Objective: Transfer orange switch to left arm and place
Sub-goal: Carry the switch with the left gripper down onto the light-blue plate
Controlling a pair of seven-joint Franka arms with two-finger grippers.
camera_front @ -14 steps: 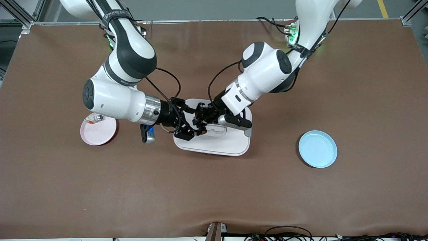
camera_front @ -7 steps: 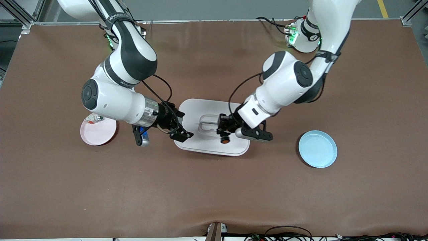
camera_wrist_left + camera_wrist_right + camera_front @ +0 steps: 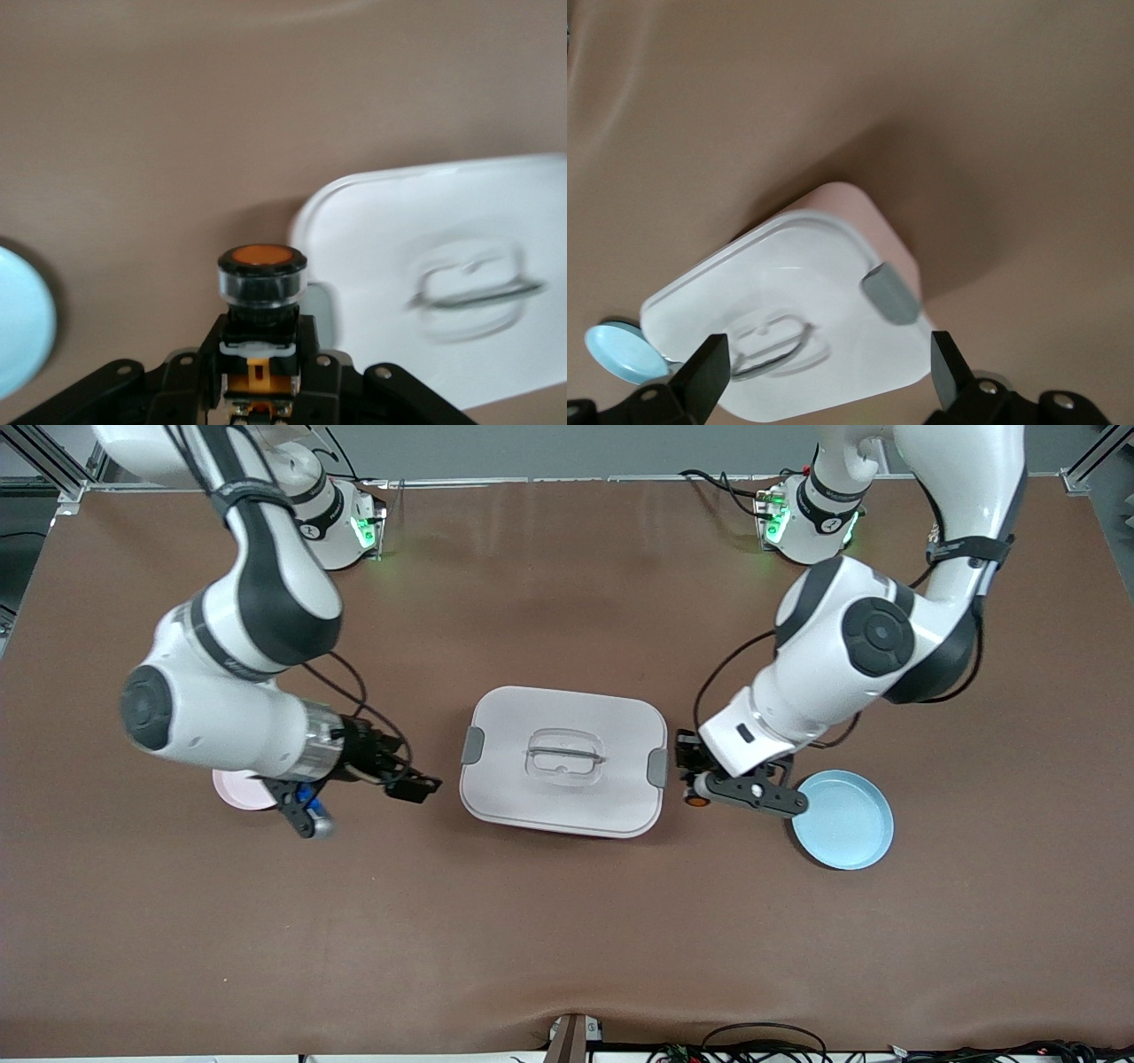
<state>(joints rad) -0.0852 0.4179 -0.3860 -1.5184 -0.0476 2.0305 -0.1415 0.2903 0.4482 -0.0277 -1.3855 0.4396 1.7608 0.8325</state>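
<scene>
The orange switch (image 3: 697, 801), black with an orange cap, sits clamped in my left gripper (image 3: 694, 786), which hangs over the brown table between the white box (image 3: 563, 797) and the blue plate (image 3: 842, 819). In the left wrist view the switch (image 3: 261, 276) stands upright between that gripper's (image 3: 260, 390) shut jaws, with the box (image 3: 443, 257) beside it. My right gripper (image 3: 416, 784) is open and empty over the table at the box's right-arm end. Its wrist view shows its gripper (image 3: 828, 367) spread wide, facing the box (image 3: 797, 283).
The box's grey latches (image 3: 472, 745) (image 3: 657, 767) face each gripper. A pink plate (image 3: 232, 793) lies mostly hidden under the right arm's wrist. The blue plate (image 3: 618, 352) lies close to the left arm's wrist. Cables run along the table's front edge (image 3: 762, 1036).
Both grippers drew apart from over the box lid. The left carried the switch off toward the blue plate. The right backed away empty toward the pink plate.
</scene>
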